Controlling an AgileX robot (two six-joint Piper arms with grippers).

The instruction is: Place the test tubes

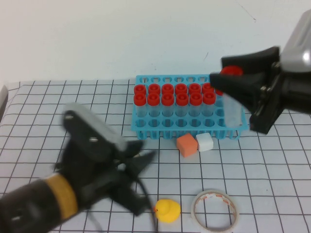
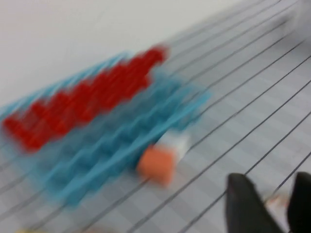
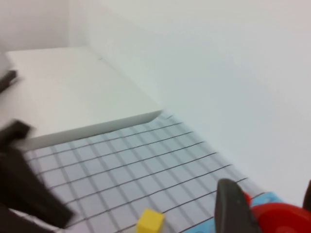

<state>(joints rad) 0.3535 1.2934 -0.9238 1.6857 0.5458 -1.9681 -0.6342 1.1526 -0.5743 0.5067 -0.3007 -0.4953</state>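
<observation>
Right end effector (image 1: 226,85) grips a red-capped test tube (image 1: 232,109) over the blue rack (image 1: 146,131). Left end effector (image 1: 148,182), parted and empty, hovers beside a yellow duck (image 1: 168,210).

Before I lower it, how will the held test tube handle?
Probably slippery: the test tube, clear and smooth, hangs from the right gripper at the rack. Narrow, so likely tippy unsupported. The left gripper is open by the duck.

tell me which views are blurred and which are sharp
high view: rack sharp, left hand at front left motion-smeared; left wrist view: blurred throughout; right wrist view: soft, right hand gripping the test tube by the rack's right end
</observation>
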